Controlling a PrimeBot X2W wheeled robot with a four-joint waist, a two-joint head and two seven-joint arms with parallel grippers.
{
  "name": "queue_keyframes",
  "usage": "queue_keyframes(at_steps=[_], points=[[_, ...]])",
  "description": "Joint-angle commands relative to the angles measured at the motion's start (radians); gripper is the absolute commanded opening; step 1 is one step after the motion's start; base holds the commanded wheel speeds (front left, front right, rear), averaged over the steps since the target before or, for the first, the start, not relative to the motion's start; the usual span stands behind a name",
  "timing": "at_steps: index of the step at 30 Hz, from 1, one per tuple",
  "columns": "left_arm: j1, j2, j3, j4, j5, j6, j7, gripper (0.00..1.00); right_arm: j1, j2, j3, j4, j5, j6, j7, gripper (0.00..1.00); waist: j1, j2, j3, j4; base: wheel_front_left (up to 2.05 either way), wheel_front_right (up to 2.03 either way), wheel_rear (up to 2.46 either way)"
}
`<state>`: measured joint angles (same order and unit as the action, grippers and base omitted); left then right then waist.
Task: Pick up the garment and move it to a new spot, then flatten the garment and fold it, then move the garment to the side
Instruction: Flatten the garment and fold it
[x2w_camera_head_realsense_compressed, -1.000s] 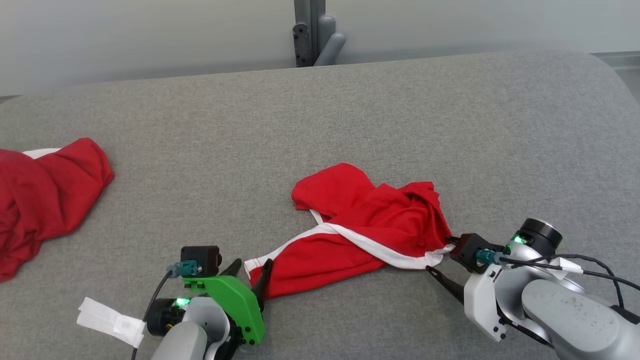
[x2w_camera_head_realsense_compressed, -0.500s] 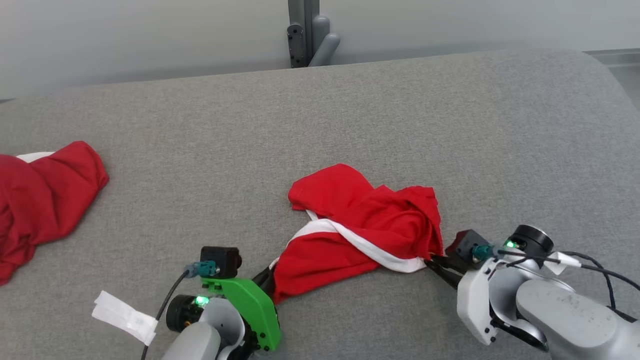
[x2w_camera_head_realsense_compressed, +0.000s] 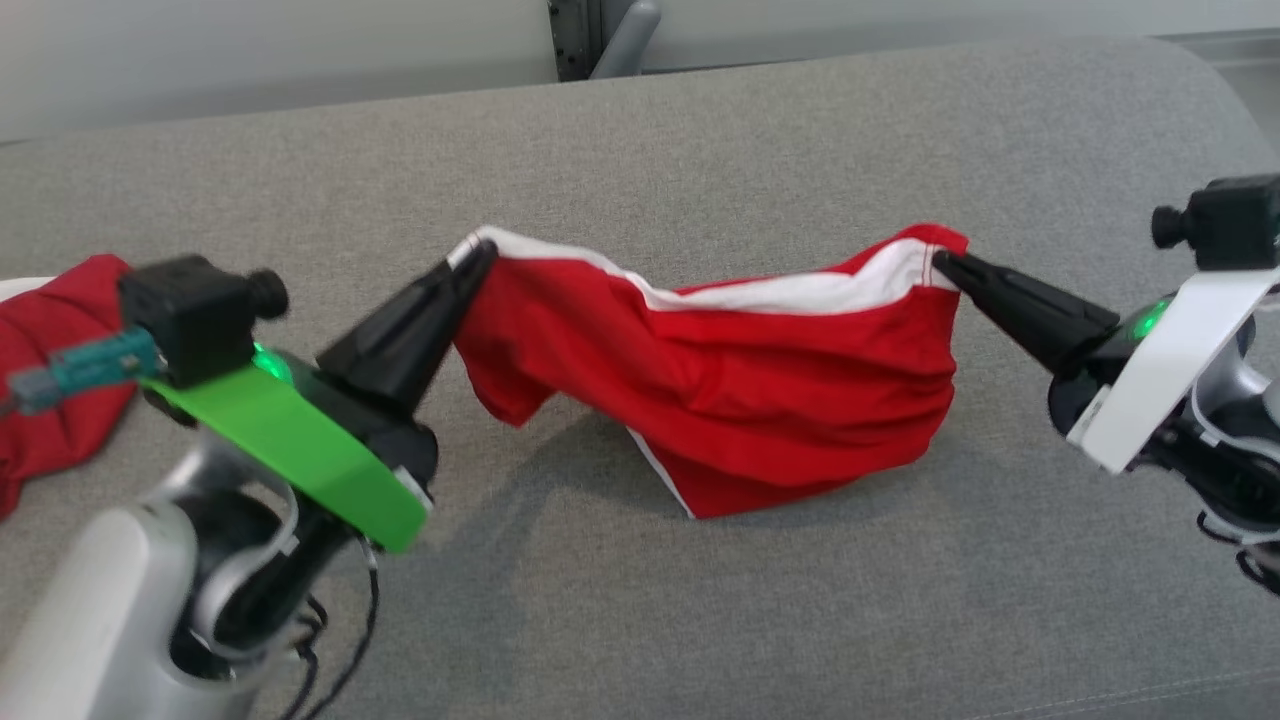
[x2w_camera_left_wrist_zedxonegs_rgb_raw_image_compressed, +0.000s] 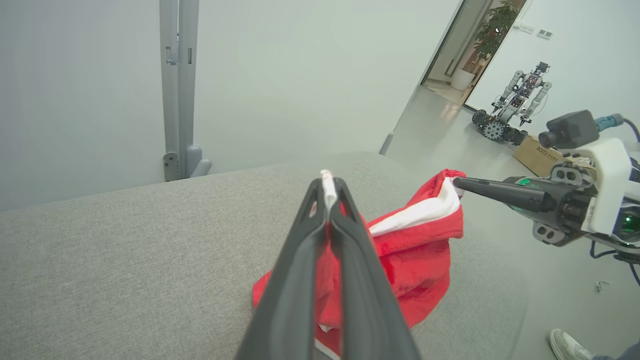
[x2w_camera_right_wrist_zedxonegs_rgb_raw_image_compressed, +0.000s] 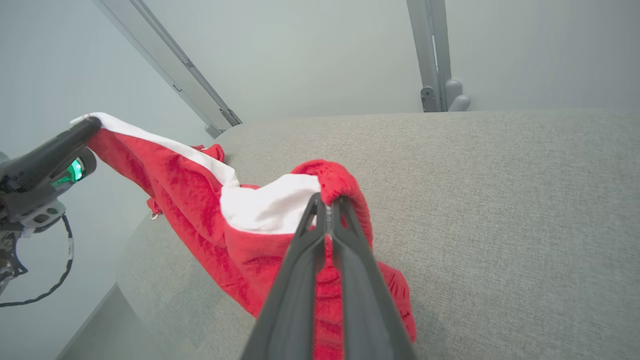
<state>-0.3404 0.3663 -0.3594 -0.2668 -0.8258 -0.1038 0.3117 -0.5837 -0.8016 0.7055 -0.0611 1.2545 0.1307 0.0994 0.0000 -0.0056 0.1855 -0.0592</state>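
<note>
The garment (x2w_camera_head_realsense_compressed: 720, 390) is red with a white band along its top edge. It hangs stretched between both grippers above the grey cushion, its lower folds sagging toward the surface. My left gripper (x2w_camera_head_realsense_compressed: 478, 256) is shut on the band's left corner, seen in the left wrist view as white cloth pinched at the gripper's (x2w_camera_left_wrist_zedxonegs_rgb_raw_image_compressed: 328, 186) tips. My right gripper (x2w_camera_head_realsense_compressed: 945, 262) is shut on the right corner, and the right wrist view shows red cloth (x2w_camera_right_wrist_zedxonegs_rgb_raw_image_compressed: 280, 220) draped over that gripper's (x2w_camera_right_wrist_zedxonegs_rgb_raw_image_compressed: 327, 205) closed tips.
A second red garment (x2w_camera_head_realsense_compressed: 60, 370) lies bunched at the left edge of the grey cushion (x2w_camera_head_realsense_compressed: 750, 600). A grey post (x2w_camera_head_realsense_compressed: 590, 35) stands behind the cushion. Another robot (x2w_camera_left_wrist_zedxonegs_rgb_raw_image_compressed: 515, 100) and a cardboard box (x2w_camera_left_wrist_zedxonegs_rgb_raw_image_compressed: 537, 150) sit on the floor off the cushion's right end, with a shoe (x2w_camera_left_wrist_zedxonegs_rgb_raw_image_compressed: 567, 345) nearby.
Both grippers shut on the garment's white-banded corners, then lifted and spread it out from a crumpled heap. The head camera has also shifted.
</note>
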Motion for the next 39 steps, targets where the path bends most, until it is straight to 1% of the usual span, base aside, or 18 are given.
queue_keyframes(at_steps=[1, 4, 7, 11, 13, 16, 18, 20, 21, 22, 25, 27, 28, 30, 32, 34, 36, 39], points=[[-0.079, 0.026, 0.026, -0.033, -0.020, 0.010, 0.038, 0.00, -0.031, -0.007, -0.037, -0.025, 0.054, 0.000, 0.017, 0.00, 0.0000, 0.0056, 0.064, 0.004, 0.00, 0.00, 0.00], [-0.203, 0.048, 0.044, -0.036, -0.034, 0.013, 0.111, 0.00, -0.094, 0.007, -0.100, -0.027, 0.120, 0.000, 0.036, 0.00, 0.0000, 0.0056, 0.129, 0.011, 0.00, 0.00, 0.00], [-0.373, 0.051, 0.067, 0.021, -0.029, 0.025, 0.155, 0.00, -0.193, 0.054, -0.155, 0.040, 0.126, 0.000, 0.040, 0.00, 0.0000, 0.0056, 0.203, 0.020, 0.00, 0.00, 0.00], [-0.615, 0.009, 0.085, 0.191, 0.002, 0.050, 0.162, 0.00, -0.383, 0.170, -0.210, 0.199, 0.054, 0.000, 0.019, 0.00, 0.0000, 0.0056, 0.302, 0.039, 0.00, 0.00, 0.00], [-0.757, -0.009, 0.086, 0.290, 0.041, 0.063, 0.151, 0.00, -0.507, 0.243, -0.248, 0.313, -0.003, 0.000, 0.002, 0.00, 0.0000, 0.0056, 0.356, 0.050, 0.00, 0.00, 0.00], [-0.952, -0.044, 0.091, 0.448, 0.122, 0.081, 0.062, 0.00, -0.696, 0.362, -0.309, 0.494, -0.108, 0.000, -0.047, 0.00, 0.0000, 0.0056, 0.431, 0.064, 0.00, 0.00, 0.00], [-1.054, -0.079, 0.119, 0.550, 0.170, 0.121, -0.055, 0.00, -0.812, 0.447, -0.351, 0.607, -0.184, 0.000, -0.114, 0.00, 0.0000, 0.0056, 0.467, 0.067, 0.00, 0.00, 0.00], [-1.151, -0.091, 0.126, 0.644, 0.236, 0.143, -0.189, 0.00, -0.919, 0.519, -0.389, 0.711, -0.257, 0.000, -0.193, 0.00, 0.0000, 0.0056, 0.496, 0.068, 0.00, 0.00, 0.00], [-1.183, -0.101, 0.117, 0.692, 0.258, 0.136, -0.241, 0.00, -0.961, 0.554, -0.410, 0.753, -0.287, -0.001, -0.248, 0.00, 0.0000, 0.0056, 0.507, 0.066, 0.00, 0.00, 0.00], [-1.183, -0.101, 0.117, 0.692, 0.258, 0.136, -0.241, 0.00, -0.961, 0.554, -0.410, 0.753, -0.287, -0.001, -0.248, 0.00, 0.0000, 0.0056, 0.507, 0.066, 0.00, 0.00, 0.00], [-1.225, -0.126, 0.098, 0.814, 0.309, 0.099, -0.411, 0.00, -1.021, 0.628, -0.438, 0.840, -0.374, -0.001, -0.342, 0.00, 0.0000, 0.0056, 0.523, 0.061, 0.00, 0.00, 0.00], [-1.213, -0.137, 0.074, 0.880, 0.332, 0.068, -0.501, 0.00, -0.998, 0.668, -0.435, 0.847, -0.402, 0.000, -0.359, 0.00, 0.0000, 0.0056, 0.524, 0.055, 0.00, 0.00, 0.00], [-1.193, -0.143, 0.059, 0.908, 0.340, 0.053, -0.526, 0.00, -0.973, 0.681, -0.422, 0.825, -0.410, 0.000, -0.363, 0.00, 0.0000, 0.0056, 0.524, 0.051, 0.00, 0.00, 0.00], [-1.129, -0.158, 0.035, 0.938, 0.354, 0.021, -0.561, 0.00, -0.884, 0.683, -0.393, 0.764, -0.407, 0.000, -0.364, 0.00, 0.0000, 0.0056, 0.512, 0.045, 0.00, 0.00, 0.00], [-1.053, -0.172, 0.032, 0.912, 0.341, -0.001, -0.575, 0.00, -0.778, 0.656, -0.370, 0.668, -0.394, 0.000, -0.365, 0.00, 0.0000, 0.0056, 0.501, 0.045, 0.00, 0.00, 0.00], [-0.948, -0.173, 0.046, 0.826, 0.338, -0.014, -0.579, 0.00, -0.653, 0.614, -0.326, 0.566, -0.398, 0.000, -0.365, 0.00, 0.0000, 0.0056, 0.497, 0.048, 0.00, 0.00, 0.00], [-0.777, -0.173, 0.048, 0.737, 0.347, -0.021, -0.575, 0.00, -0.507, 0.566, -0.297, 0.475, -0.361, 0.000, -0.365, 0.00, 0.0000, 0.0056, 0.474, 0.056, 0.00, 0.00, 0.00], [-0.555, -0.154, 0.044, 0.614, 0.364, -0.026, -0.576, 0.00, -0.318, 0.467, -0.264, 0.352, -0.307, 0.000, -0.365, 0.00, 0.0000, 0.0056, 0.430, 0.066, 0.00, 0.00, 0.00]])
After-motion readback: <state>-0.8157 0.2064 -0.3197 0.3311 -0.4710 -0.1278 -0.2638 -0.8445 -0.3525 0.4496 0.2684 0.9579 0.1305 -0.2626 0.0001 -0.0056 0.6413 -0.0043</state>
